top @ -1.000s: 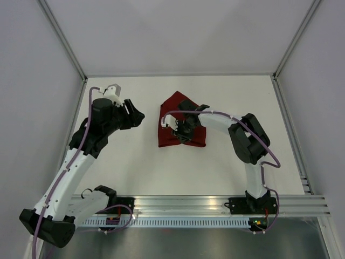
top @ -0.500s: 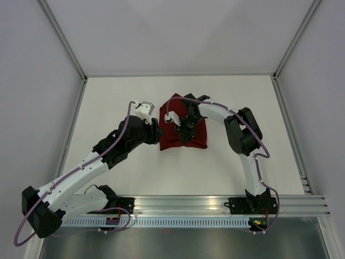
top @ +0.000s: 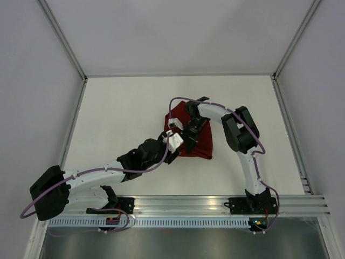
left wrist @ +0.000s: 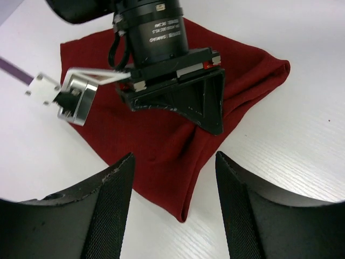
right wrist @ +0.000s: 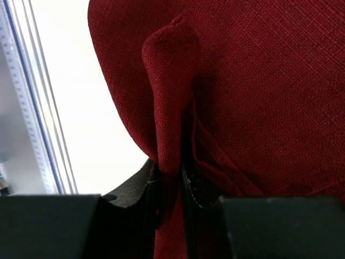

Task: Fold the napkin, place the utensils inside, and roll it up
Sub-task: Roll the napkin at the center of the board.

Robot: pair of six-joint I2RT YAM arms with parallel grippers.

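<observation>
The maroon napkin point(top: 201, 144) lies bunched and folded on the white table, mid-table. My right gripper point(top: 190, 139) is down on its middle, shut on a raised fold of the cloth point(right wrist: 170, 108). My left gripper point(top: 176, 144) is open at the napkin's near-left corner. In the left wrist view the napkin point(left wrist: 161, 145) has its pointed corner between my open left fingers point(left wrist: 113, 208), with the right gripper point(left wrist: 183, 100) just beyond. My left fingers are not touching the cloth. The fork is not in view.
An aluminium rail point(top: 215, 204) runs along the near edge, by the arm bases. White walls with metal posts point(top: 64, 43) enclose the table on the left, back and right. The rail also shows in the right wrist view point(right wrist: 27, 108).
My left arm has swung from just left of the cloth over to the napkin's near-left corner. My right gripper has kept its hold and drawn the cloth slightly nearer and to the right.
</observation>
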